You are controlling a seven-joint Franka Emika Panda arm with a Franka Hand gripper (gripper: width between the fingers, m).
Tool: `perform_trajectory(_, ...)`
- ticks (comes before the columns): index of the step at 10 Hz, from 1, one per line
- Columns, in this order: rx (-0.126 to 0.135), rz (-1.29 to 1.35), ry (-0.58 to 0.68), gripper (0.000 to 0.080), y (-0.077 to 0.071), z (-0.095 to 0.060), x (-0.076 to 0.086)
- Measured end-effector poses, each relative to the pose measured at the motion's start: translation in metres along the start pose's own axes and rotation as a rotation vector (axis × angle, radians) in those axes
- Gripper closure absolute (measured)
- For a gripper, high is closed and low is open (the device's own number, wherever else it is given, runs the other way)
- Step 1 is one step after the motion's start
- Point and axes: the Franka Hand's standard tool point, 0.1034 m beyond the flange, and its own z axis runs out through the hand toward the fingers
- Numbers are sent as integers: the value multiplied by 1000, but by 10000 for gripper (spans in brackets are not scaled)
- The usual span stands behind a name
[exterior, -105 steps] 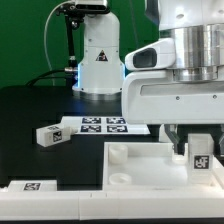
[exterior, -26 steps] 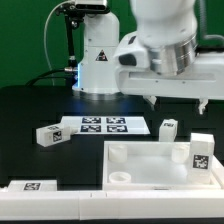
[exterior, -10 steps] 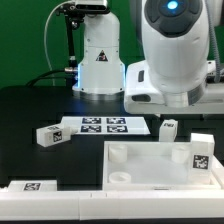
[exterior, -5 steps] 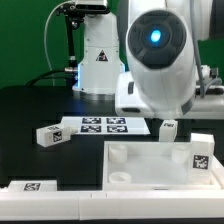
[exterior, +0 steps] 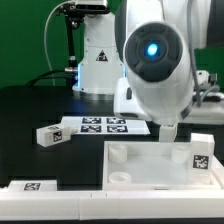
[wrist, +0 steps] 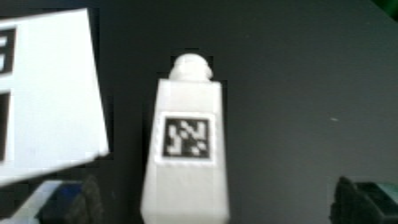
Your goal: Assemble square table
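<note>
Black table [exterior: 30,105] in front of a green backdrop [exterior: 20,40], and the arm [exterior: 155,60] is now filling the upper right of the exterior view. It has been swinging across over the last couple of seconds, away from the near right corner of the tabletop [exterior: 135,172] toward the exterior view's right end of the marker board [exterior: 100,125]. The tabletop is sitting near the front edge, with the long white bar [exterior: 60,195] lying just in front of it. One leg [exterior: 202,153] is standing upright in that right corner socket, so I'm reading the first leg as placed. The second leg [wrist: 187,140], which was showing beside the board's right end a second ago, is still showing just below the gripper. The wrist view is picking it up on the black surface just beside the board, tag facing the camera and peg end pointing away. A third leg [exterior: 47,135] is lying untouched off the board's other end. The gripper [wrist: 210,203] is hanging over the second leg with its jaws spread wide and nothing between them. The fingers [wrist: 368,195] are straddling the leg and not touching it. Looks like the next pick is lining up.
</note>
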Motion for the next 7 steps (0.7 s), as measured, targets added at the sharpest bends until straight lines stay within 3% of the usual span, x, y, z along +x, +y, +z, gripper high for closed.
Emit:
perform_trajectory(1,0,37,-33,151,3,11,2)
perform_trajectory(2,24,69,-55,151,4,19,4)
perform_trajectory(5,32,79,-62,151,6,22,5)
perform_trajectory(7,32,80,-62,431,6,22,6)
